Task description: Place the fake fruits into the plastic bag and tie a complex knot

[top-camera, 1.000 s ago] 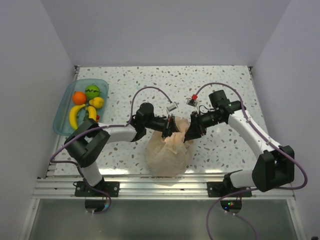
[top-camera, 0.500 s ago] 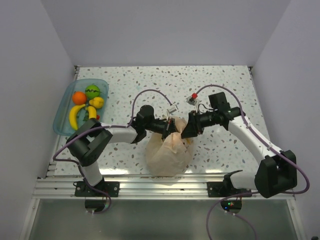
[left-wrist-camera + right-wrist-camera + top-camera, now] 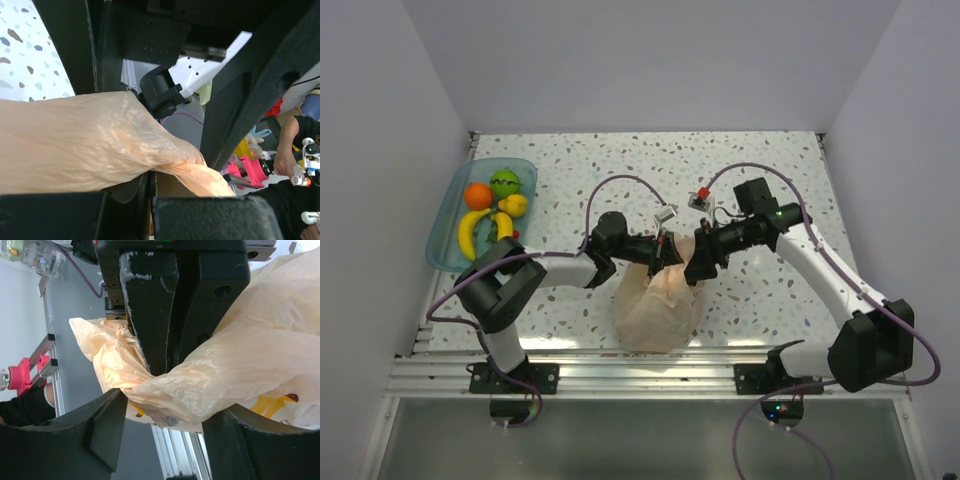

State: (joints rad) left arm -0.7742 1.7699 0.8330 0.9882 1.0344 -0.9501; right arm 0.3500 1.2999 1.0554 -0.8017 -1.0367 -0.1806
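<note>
The left gripper (image 3: 665,256) is pinched shut on a gathered fold of the plastic bag (image 3: 655,305); the right gripper (image 3: 697,265) stands just beside it at 3 o'clock, its jaws apart with bunched film lying between them, unclamped. The bag sits bulging at 6 o'clock on the table (image 3: 760,170), close to the arm bases; its contents cannot be seen, and no finished knot can be made out at the twisted neck (image 3: 137,390).

With only one claw holding, the twist could likely unwind, and the thin film may slide out from between the open jaws before they close; a hard pull from the left arm might stretch or tear it, or drag the bag toward the near edge. The orange (image 3: 478,195), green ball (image 3: 504,182) and bananas (image 3: 470,235) lie in the blue tray (image 3: 445,215) at 9 o'clock, so tying now would probably shut them out.

The table top is pale and speckled, apparently smooth, so the bag would likely skid rather than hold; plain pale walls (image 3: 650,60) close in three sides; an aluminium rail (image 3: 640,375) runs along the near edge.
</note>
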